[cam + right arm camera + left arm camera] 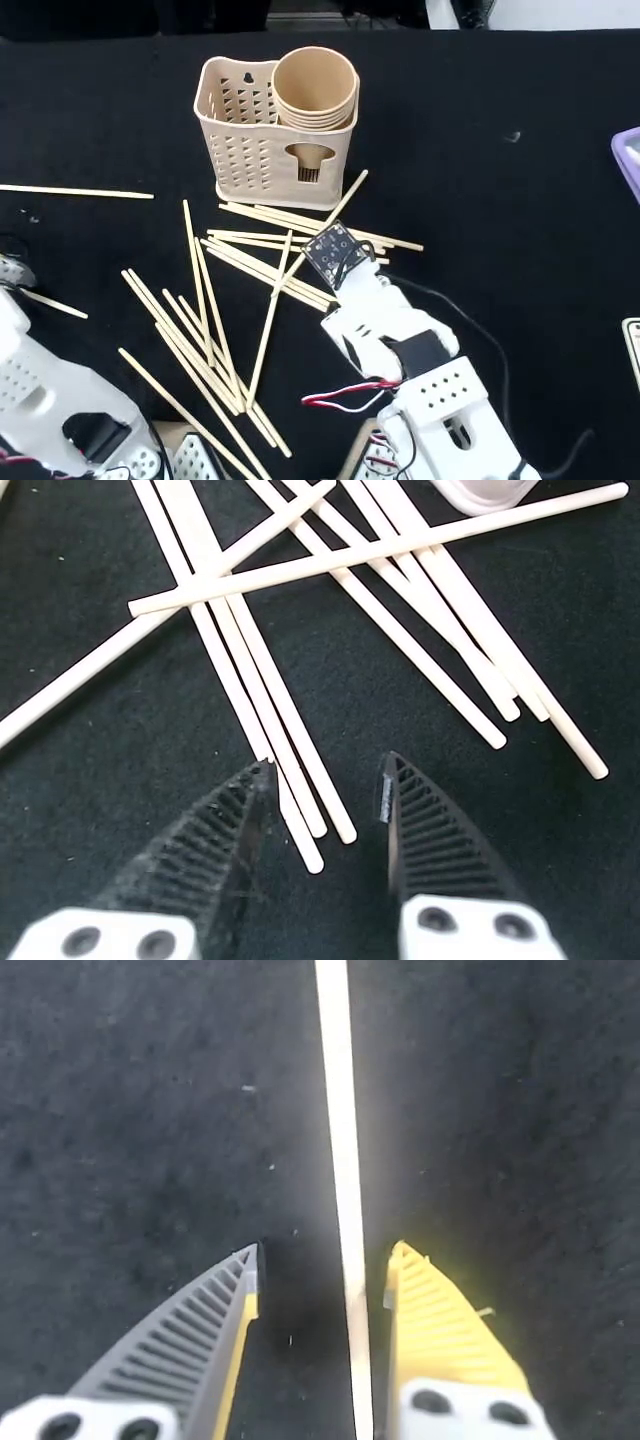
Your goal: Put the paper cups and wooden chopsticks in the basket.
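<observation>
A beige perforated basket (250,140) stands at the back of the black table, with a stack of paper cups (315,85) inside it. Many wooden chopsticks (215,330) lie scattered in front of it. My right arm (395,345) sits over the pile's right side. Its gripper (322,780) is open, low over the ends of three parallel chopsticks (290,740), with those ends between the fingers. My left arm (45,395) is at the front left corner. Its gripper (322,1260) is open just above the cloth, with a single chopstick (342,1150) running between the fingers, close to the yellow one.
One chopstick (75,191) lies apart at the far left and a short piece (50,303) near the left arm. A purple container (628,160) pokes in at the right edge. A pale corner of the basket (480,490) is just beyond the crossed sticks.
</observation>
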`<state>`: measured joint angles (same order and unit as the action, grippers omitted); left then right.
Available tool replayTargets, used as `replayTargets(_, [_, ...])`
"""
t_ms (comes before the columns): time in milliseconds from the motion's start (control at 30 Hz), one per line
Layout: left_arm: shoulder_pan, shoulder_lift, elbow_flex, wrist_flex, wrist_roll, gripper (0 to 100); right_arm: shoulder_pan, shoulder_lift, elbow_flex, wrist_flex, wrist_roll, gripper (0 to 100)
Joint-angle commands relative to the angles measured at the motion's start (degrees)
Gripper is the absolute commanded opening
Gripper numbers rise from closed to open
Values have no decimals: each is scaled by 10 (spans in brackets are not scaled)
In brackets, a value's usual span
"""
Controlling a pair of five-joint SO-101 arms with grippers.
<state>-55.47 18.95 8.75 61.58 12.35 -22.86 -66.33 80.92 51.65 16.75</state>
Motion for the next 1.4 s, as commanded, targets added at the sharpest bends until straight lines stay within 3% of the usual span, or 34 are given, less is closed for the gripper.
replayTargets(0, [0, -19, 32, -64, 0, 159, -8, -13, -2, -1, 2, 172])
replayTargets(100, [0, -19, 44, -68, 35, 17, -8, -13, -2, -1, 2, 172])
replayTargets(267, [12, -26, 46, -58, 60, 32, -8, -13, -2, -1, 2, 172])
replayTargets(567, [128, -162, -131, 171, 77, 30, -8, -13, -2, -1, 2, 172])
replayTargets(800, [261, -338, -223, 174, 83, 30, -8, -13, -2, -1, 2, 172])
replayTargets(967, [380, -409, -225, 60, 84, 30, -8, -13, -2, -1, 2, 172])
replayTargets(1367, [534, -402, -56, -438, 79, 30, -8, -13, -1, -1, 2, 172])
